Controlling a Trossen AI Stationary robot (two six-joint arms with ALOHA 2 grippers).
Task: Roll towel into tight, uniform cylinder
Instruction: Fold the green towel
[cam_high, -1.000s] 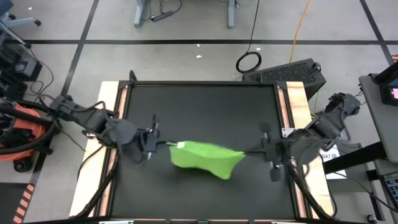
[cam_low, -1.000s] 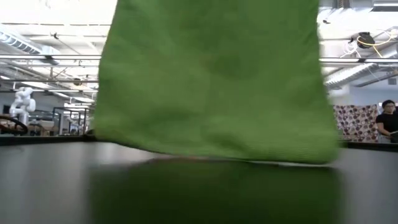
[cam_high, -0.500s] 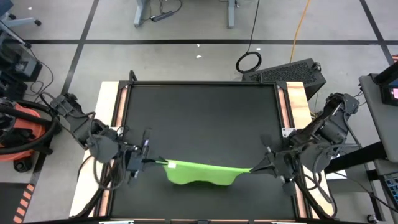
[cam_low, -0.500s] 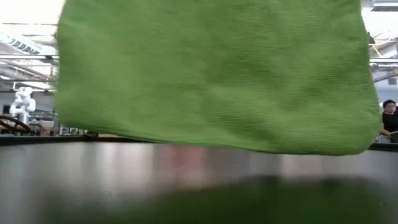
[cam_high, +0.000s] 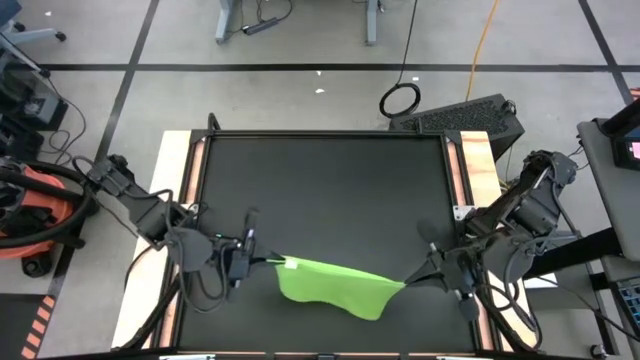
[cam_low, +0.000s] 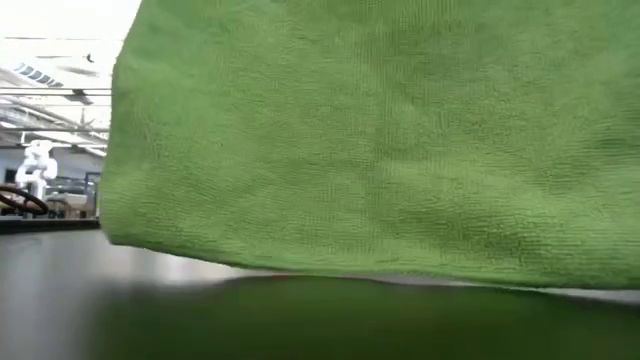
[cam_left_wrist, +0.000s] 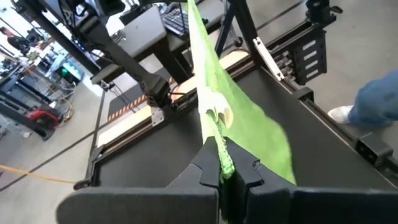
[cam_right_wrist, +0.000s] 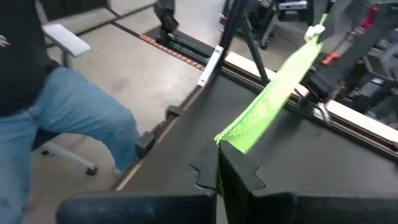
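Both arms are up over the near part of the black table mat (cam_high: 320, 190), and the lime-green towel (cam_high: 335, 287) hangs stretched between them like a little banner. The left gripper (cam_high: 262, 262) has its fingers pinched tight on one top corner, the one with the small white tag (cam_left_wrist: 219, 116) just past the fingertips. The right gripper (cam_high: 408, 283) clamps the opposite corner, fingers closed hard on the cloth. From table height the towel fills nearly the whole view, its lower edge hanging just above the mat with a sliver of daylight under it, so it looks clear of the surface, not lying on it.

Call this the spread-out stage: the towel is held open and taut, and no rolling has begun; there isn't a single turn in it. A person in jeans (cam_right_wrist: 56, 118) sits just off the table edge, clear of the arms.

Next move, by my read, is to lower it flat onto the mat, edges square and wrinkle-free. Both arms need to descend together; if one side drops first, the cloth will bunch and the roll will start crooked.
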